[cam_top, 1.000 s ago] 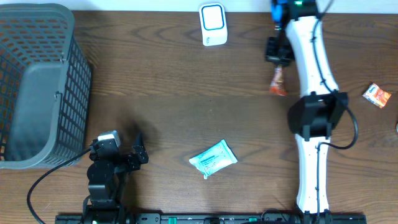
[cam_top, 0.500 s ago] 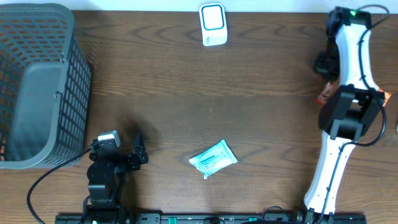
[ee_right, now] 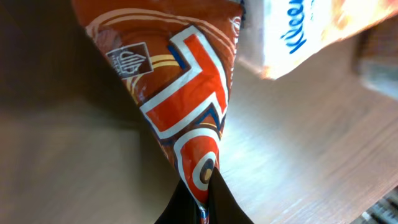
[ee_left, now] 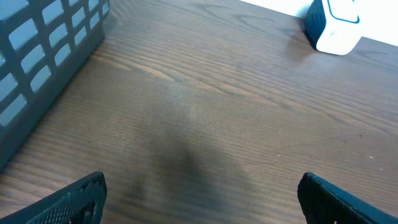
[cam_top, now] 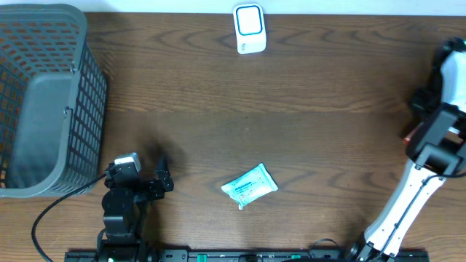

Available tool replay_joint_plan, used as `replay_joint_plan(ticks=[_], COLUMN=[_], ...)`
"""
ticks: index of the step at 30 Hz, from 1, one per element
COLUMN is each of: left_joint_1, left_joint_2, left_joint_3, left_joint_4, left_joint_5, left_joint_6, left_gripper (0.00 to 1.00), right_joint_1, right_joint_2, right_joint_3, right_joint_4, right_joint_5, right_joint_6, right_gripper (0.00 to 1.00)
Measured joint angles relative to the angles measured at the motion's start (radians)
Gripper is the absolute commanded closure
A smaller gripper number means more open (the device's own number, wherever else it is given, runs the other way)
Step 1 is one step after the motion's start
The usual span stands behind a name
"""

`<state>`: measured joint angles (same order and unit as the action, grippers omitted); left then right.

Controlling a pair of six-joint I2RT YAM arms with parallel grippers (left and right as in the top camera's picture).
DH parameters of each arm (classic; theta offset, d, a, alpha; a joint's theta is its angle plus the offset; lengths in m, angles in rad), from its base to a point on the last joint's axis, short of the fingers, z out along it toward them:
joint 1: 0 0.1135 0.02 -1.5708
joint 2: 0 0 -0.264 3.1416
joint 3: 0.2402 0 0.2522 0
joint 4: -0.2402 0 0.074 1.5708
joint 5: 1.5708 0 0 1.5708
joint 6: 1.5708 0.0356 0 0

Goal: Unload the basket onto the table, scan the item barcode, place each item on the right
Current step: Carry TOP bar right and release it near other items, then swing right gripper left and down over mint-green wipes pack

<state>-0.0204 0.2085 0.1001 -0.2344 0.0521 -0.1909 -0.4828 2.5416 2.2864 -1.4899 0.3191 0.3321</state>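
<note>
Left end effector (ee_left: 200,198) sits raised above the table, jaws wide apart; right end effector (ee_right: 200,202) pinched shut

Brown wood table (cam_top: 218,109): mesh basket (cam_top: 91,102), white scanner (cam_top: 248,29), teal packet (cam_top: 250,185)

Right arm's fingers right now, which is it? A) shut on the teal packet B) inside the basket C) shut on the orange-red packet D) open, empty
C: the right wrist view shows the right fingers pinching the tip of the orange-red packet; the teal packet lies untouched in the overhead view.
</note>
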Motion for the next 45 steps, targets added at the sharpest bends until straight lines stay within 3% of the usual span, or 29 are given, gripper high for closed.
replay_joint_plan(ticks=[4,5,6,7,8,17,24,34,40,45], left_joint_1=[0.0,0.0,0.0,0.0,0.0,0.0,0.0,0.0,0.0,0.0], left_joint_2=[0.0,0.0,0.0,0.0,0.0,0.0,0.0,0.0,0.0,0.0], left_joint_3=[0.0,0.0,0.0,0.0,0.0,0.0,0.0,0.0,0.0,0.0], left_joint_4=[0.0,0.0,0.0,0.0,0.0,0.0,0.0,0.0,0.0,0.0], left_joint_5=[0.0,0.0,0.0,0.0,0.0,0.0,0.0,0.0,0.0,0.0], left_joint_6=[0.0,0.0,0.0,0.0,0.0,0.0,0.0,0.0,0.0,0.0], left_gripper=[0.02,0.02,0.02,0.02,0.02,0.02,0.02,0.03,0.02,0.02], right_joint_1=[-0.078,-0.093,-0.103,-0.111,-0.119,-0.101,0.022,0.467,0.769,0.925], right_joint_2=[0.0,0.0,0.0,0.0,0.0,-0.001,-0.095,-0.24,-0.237,-0.285], right_joint_3=[0.0,0.0,0.0,0.0,0.0,0.099,0.257,0.295,0.295,0.287], right_joint_4=[-0.005,-0.008,-0.01,-0.011,-0.014,-0.084,-0.164,-0.196,-0.166,-0.199], right_joint_5=[0.008,0.011,0.011,0.013,0.011,-0.086,-0.262,-0.563,-0.483,-0.338], right_joint_6=[-0.004,-0.004,-0.002,-0.009,-0.007,-0.045,-0.053,-0.185,-0.155,-0.131], right_gripper=[0.97,0.84,0.6,0.26,0.01,0.01,0.01,0.01,0.01,0.01])
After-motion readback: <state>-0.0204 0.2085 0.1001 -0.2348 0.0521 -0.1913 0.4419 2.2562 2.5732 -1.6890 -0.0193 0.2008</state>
